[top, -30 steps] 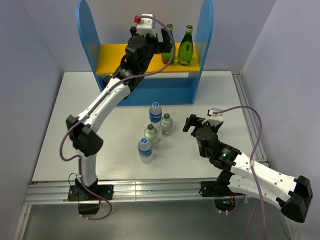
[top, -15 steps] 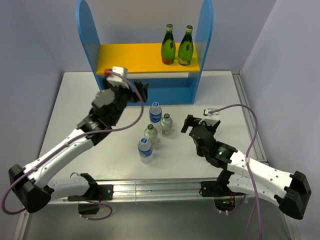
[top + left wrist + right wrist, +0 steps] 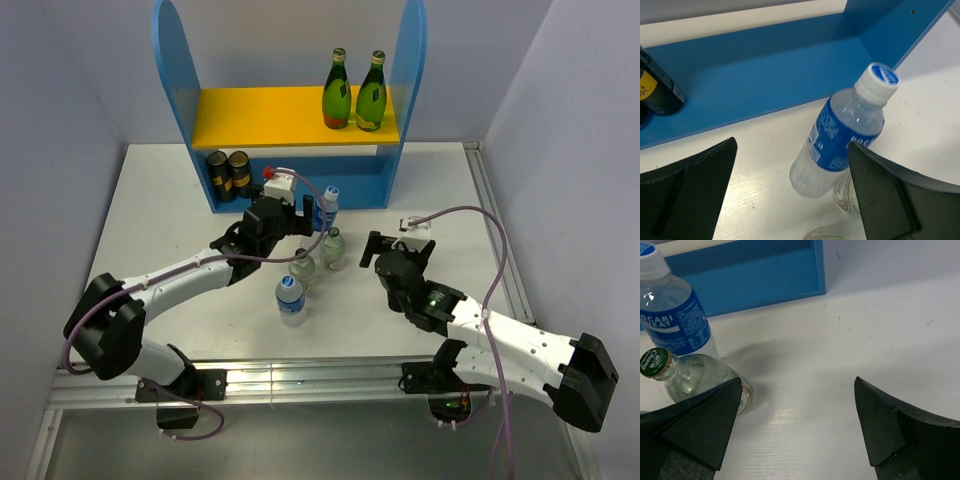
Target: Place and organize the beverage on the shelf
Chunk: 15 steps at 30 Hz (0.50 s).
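Left tool (image 3: 312, 216) and right tool (image 3: 797, 382) wide — empty.
Your left one partly hides the clear blue-label bottle (image 3: 327, 207); your right one's black finger cuts off the short bottle (image 3: 697, 375).

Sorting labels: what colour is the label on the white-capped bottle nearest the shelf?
Blue label, white print; best in left wrist view.

robot lab test cell: white counter (image 3: 150, 200) boxed in by plain grey panels (image 3: 60, 100), aluminium rail (image 3: 300, 378), mock blue-yellow shelf (image 3: 172, 60).
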Each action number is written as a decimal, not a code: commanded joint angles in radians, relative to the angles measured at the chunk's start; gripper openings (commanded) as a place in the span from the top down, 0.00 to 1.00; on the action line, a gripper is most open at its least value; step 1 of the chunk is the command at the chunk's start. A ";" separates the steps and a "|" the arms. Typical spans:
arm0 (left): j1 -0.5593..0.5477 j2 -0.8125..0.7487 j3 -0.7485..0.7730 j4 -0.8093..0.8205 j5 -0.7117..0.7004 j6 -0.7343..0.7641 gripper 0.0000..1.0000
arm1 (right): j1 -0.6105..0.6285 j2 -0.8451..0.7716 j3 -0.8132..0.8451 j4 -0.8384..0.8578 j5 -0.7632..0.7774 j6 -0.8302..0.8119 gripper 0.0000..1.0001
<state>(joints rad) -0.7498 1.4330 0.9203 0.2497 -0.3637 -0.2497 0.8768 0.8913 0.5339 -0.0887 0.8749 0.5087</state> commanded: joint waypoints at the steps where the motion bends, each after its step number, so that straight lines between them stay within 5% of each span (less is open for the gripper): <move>1: -0.003 0.001 0.042 0.072 0.000 -0.003 0.01 | -0.007 0.012 0.012 0.041 0.033 0.017 0.00; 8: 0.001 -0.036 0.034 0.067 0.103 0.047 0.01 | -0.010 0.032 0.015 0.047 0.027 0.016 0.00; 15: 0.081 0.231 0.339 -0.149 0.354 0.079 0.01 | -0.012 0.047 0.020 0.043 0.024 0.016 0.00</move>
<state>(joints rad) -0.7097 1.5723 1.1442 0.1947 -0.1726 -0.1997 0.8703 0.9379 0.5343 -0.0883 0.8745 0.5083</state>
